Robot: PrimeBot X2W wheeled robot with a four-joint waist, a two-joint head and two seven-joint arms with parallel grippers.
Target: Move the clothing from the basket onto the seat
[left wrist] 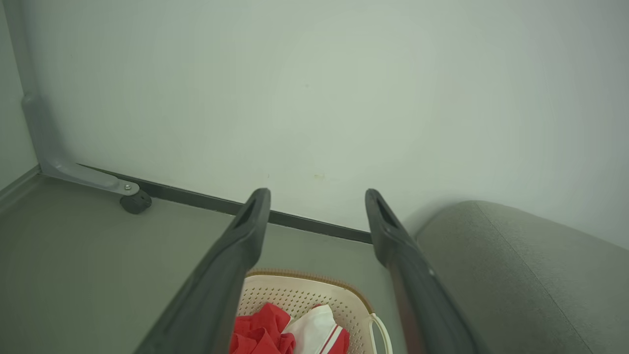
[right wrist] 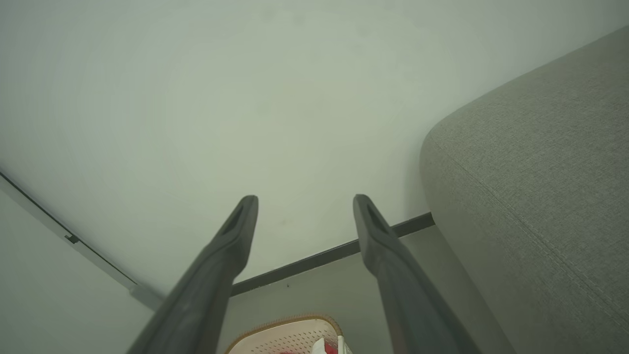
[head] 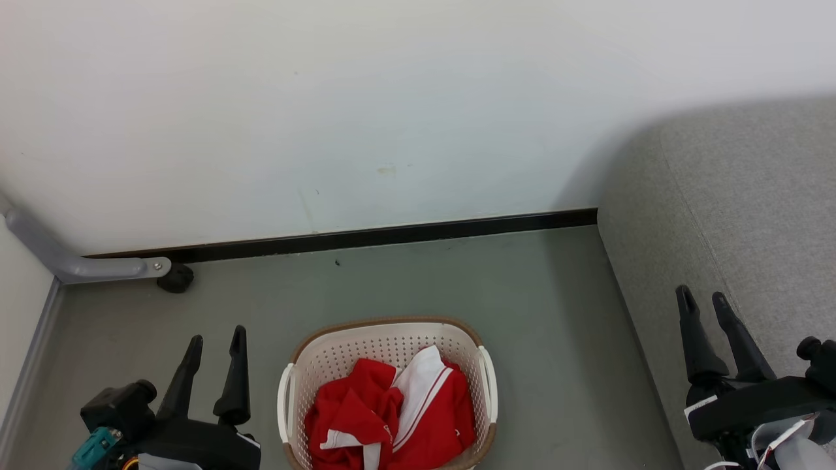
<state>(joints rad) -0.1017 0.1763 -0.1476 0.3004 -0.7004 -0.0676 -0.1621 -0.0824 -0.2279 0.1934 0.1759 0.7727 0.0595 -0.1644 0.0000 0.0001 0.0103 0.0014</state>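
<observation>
The cream basket [head: 385, 333] with a brown rim stands on the floor at the bottom centre of the head view. The red and white clothing [head: 392, 414] lies crumpled inside it. The grey fabric seat [head: 738, 215] rises at the right. My left gripper [head: 215, 339] hangs open left of the basket, holding nothing. Over the seat's front edge my right gripper [head: 704, 299] is open and empty too. The left wrist view looks between the open left gripper [left wrist: 317, 196] at the basket [left wrist: 300, 290], the clothing [left wrist: 265, 332] and the seat [left wrist: 521, 275]. The right wrist view has the right gripper [right wrist: 304, 201], the basket's rim [right wrist: 285, 327] and the seat [right wrist: 540, 177].
A white wall with a dark baseboard [head: 366, 236] closes off the back. At the far left a grey metal leg with a black caster [head: 175, 278] rests on the grey floor [head: 457, 281]. Open floor lies between basket and wall.
</observation>
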